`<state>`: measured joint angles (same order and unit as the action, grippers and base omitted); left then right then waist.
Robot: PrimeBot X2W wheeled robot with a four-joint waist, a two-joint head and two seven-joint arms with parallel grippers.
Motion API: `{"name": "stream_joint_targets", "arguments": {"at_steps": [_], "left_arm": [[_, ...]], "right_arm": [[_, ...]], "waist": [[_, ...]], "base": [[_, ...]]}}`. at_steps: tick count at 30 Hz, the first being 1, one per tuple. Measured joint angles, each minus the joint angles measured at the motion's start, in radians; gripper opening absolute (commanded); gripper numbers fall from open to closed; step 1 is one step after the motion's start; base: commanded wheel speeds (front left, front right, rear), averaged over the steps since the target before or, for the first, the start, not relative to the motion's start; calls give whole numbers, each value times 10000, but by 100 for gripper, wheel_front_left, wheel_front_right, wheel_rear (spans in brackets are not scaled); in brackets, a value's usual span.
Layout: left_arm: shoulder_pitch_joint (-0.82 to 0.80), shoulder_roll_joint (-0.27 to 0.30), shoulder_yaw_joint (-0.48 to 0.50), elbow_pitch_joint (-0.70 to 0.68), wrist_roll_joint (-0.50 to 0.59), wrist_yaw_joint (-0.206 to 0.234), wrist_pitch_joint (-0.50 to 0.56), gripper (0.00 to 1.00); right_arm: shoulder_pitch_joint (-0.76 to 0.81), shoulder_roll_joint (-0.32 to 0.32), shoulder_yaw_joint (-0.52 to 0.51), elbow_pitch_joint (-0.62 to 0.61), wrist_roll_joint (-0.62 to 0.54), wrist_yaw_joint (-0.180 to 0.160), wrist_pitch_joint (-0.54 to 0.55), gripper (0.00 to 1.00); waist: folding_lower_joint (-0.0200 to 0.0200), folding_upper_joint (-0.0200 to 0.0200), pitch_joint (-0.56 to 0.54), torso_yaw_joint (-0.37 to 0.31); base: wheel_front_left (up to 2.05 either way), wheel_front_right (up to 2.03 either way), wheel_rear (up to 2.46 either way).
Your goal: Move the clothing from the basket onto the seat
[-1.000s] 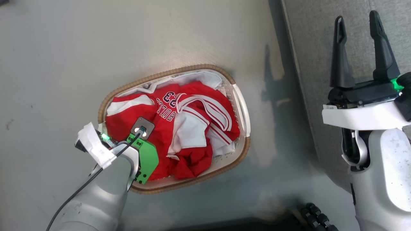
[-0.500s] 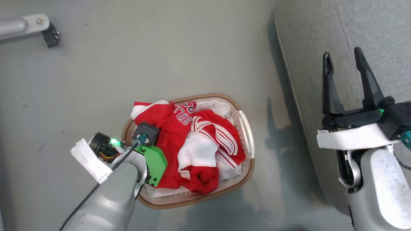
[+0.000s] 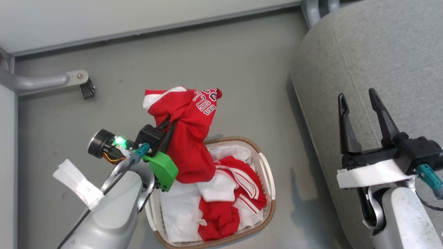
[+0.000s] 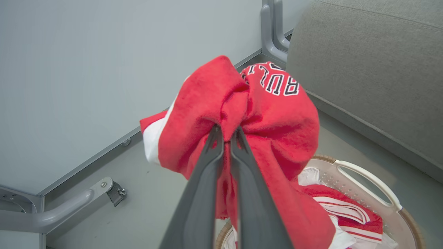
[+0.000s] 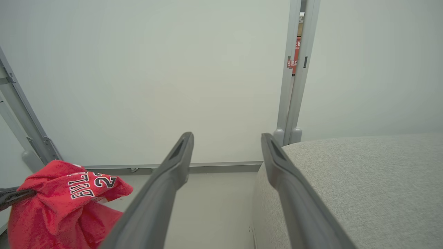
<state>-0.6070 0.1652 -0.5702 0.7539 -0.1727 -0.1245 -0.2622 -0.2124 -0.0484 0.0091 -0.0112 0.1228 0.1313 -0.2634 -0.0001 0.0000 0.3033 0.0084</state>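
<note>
My left gripper (image 3: 168,121) is shut on a bunched fold of the red jersey (image 3: 188,138) with white-navy lettering, which hangs above the basket's left end. In the left wrist view the fingertips (image 4: 225,133) pinch the jersey (image 4: 277,114). The red-and-white striped garment (image 3: 238,186) lies in the white basket (image 3: 270,186) with its brown rim, on the floor. My right gripper (image 3: 358,98) stands open with nothing in it, over the grey seat (image 3: 373,52). In the right wrist view the right gripper (image 5: 226,138) has the jersey (image 5: 65,200) at lower left and the seat (image 5: 363,180) at right.
A white liner cloth (image 3: 180,211) covers the basket's bottom. A grey metal frame leg with a bracket (image 3: 45,81) lies on the floor at left. A wall baseboard (image 3: 155,27) runs along the back, with a vertical post (image 5: 294,86) beside the seat's corner.
My left gripper has risen with the jersey, pulling it up out of the basket. The head camera has tilted, so the whole picture shifted. The right gripper stays open.
</note>
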Motion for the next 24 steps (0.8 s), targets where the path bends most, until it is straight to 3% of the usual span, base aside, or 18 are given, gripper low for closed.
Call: {"name": "stream_joint_targets", "arguments": {"at_steps": [4, 16, 24], "left_arm": [[1, 351, 29, -848, -132, -27, 169, 0], [-953, 1718, 518, -4882, -821, -46, 2178, 0], [-1337, 1975, 780, -6544, -1158, 17, 3116, 0]], "right_arm": [[209, 0, 136, 86, 6, 0, 0, 100], [395, 2, 715, 128, 90, 0, 0, 100], [354, 0, 1440, 274, 82, 0, 0, 100]], "waist": [[0, 0, -561, -42], [0, 0, -1660, -372], [0, 0, -1764, -497]], "base": [[0, 0, 0], [0, 0, 0], [0, 0, 0]]}}
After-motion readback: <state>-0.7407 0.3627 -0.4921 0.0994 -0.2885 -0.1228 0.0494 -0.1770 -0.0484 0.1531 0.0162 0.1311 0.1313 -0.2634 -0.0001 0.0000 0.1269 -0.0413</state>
